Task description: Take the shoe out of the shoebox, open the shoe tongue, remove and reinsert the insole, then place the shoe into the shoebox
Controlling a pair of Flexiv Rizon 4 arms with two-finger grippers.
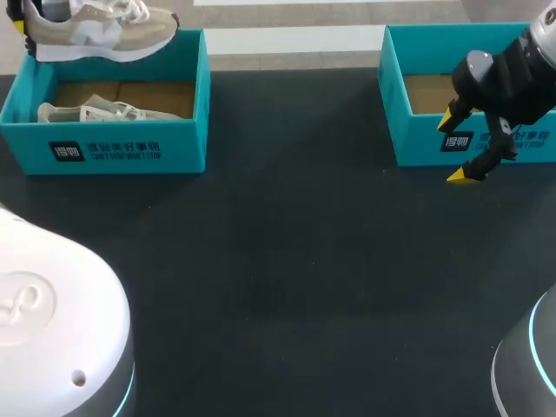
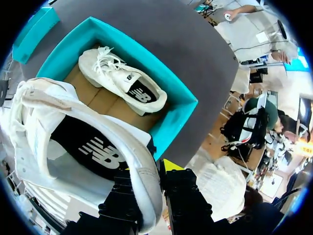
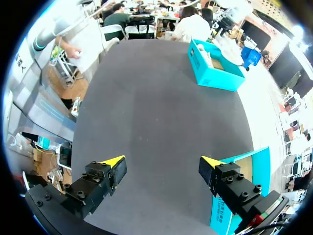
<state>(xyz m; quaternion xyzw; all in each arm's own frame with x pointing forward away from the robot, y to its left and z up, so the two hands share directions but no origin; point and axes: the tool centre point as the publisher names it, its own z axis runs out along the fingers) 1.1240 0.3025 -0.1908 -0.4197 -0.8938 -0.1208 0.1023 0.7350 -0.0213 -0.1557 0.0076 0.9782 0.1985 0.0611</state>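
Note:
A beige and white shoe point(image 1: 95, 33) hangs over the back edge of the left teal shoebox point(image 1: 113, 143), and my left gripper point(image 1: 17, 24) holds it at the heel. In the left wrist view the left gripper point(image 2: 149, 188) is shut on the heel collar of that shoe point(image 2: 73, 147), whose black insole shows. A second white shoe point(image 2: 122, 83) lies sole down in the shoebox point(image 2: 181, 115) under it and shows in the head view as the second shoe point(image 1: 109, 111). My right gripper point(image 1: 461, 146) stands open and holds nothing at the front wall of the right box.
A second teal box point(image 1: 417, 130) stands at the back right, its cardboard floor bare where it shows. In the right wrist view the right gripper point(image 3: 161, 164) is over dark tabletop point(image 3: 161, 98), beside that box point(image 3: 244, 169). The left shoebox point(image 3: 212, 66) lies far ahead.

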